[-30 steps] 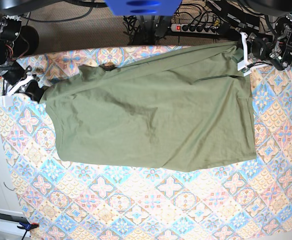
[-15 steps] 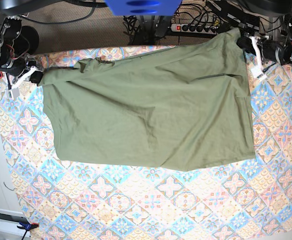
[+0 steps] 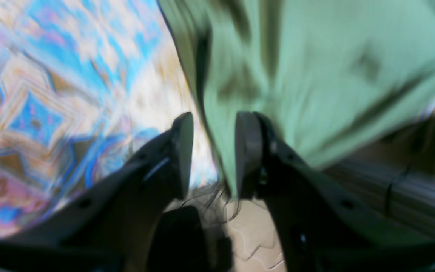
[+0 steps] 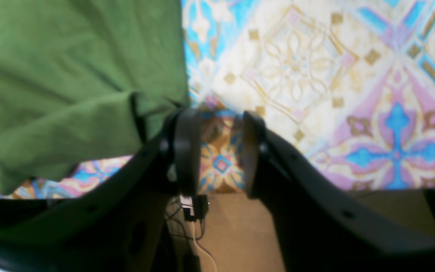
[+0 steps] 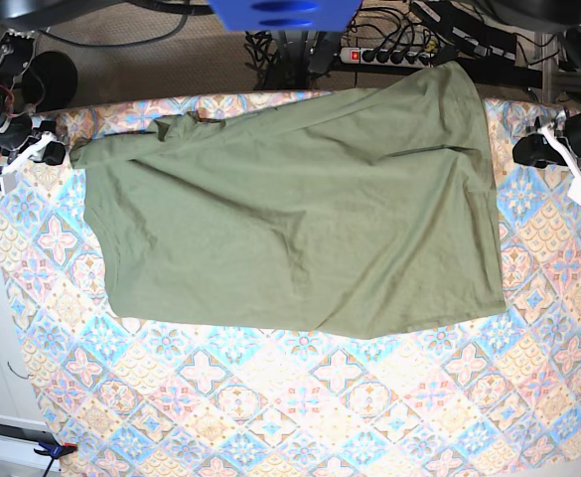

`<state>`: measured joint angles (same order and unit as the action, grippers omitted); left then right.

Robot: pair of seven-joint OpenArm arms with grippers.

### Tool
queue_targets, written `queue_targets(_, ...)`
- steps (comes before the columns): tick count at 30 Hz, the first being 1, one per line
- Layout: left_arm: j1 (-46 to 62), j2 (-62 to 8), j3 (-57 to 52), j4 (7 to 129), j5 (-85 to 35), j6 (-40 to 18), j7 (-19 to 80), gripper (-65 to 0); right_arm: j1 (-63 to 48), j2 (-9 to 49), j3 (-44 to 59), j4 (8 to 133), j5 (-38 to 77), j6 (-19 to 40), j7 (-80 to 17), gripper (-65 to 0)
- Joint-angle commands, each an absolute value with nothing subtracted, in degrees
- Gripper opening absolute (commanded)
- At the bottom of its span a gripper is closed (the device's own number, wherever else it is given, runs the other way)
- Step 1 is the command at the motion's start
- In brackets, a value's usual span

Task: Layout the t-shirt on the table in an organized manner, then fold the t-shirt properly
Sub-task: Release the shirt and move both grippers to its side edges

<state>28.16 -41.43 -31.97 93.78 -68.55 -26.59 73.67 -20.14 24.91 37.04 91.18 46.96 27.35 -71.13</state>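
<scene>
Two claws parted, gripping nothing. Shirt (image 5: 300,219) spread across desk (image 5: 300,407), filling mid-frame of base view, rumpled at upper left. Left claw (image 3: 213,151) at shirt's edge, no cloth between fingers; right claw (image 4: 215,147) just beside sleeve, over bare desk. Power strip (image 5: 389,55) beyond, top.

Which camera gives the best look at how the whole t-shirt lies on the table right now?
The base view: it shows the whole t-shirt spread across the table, wrinkled, its far corner over the back edge. The left wrist view shows only a blurred edge of it; the right wrist view shows one bunched corner.
</scene>
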Motion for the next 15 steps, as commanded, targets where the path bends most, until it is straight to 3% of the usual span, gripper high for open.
queue_targets(1,25.98,-41.71,-32.48,92.0,-69.23,-26.68,73.27,-46.0,-19.91,26.42,38.55,92.18,47.69,27.56,-70.11,-46.6)
queue_targets(9,12.7,-34.33,-32.57,81.19,-63.69,-26.68,73.1,-44.8,-12.79,26.33,38.11,93.32,47.87,27.74,-69.93,-46.2)
queue_targets(15,5.41,-28.53,-32.57,81.01,-56.92,-23.52,72.92,-30.6,-6.37,26.33,32.13,93.41,47.78,27.74,-69.93,-40.6)
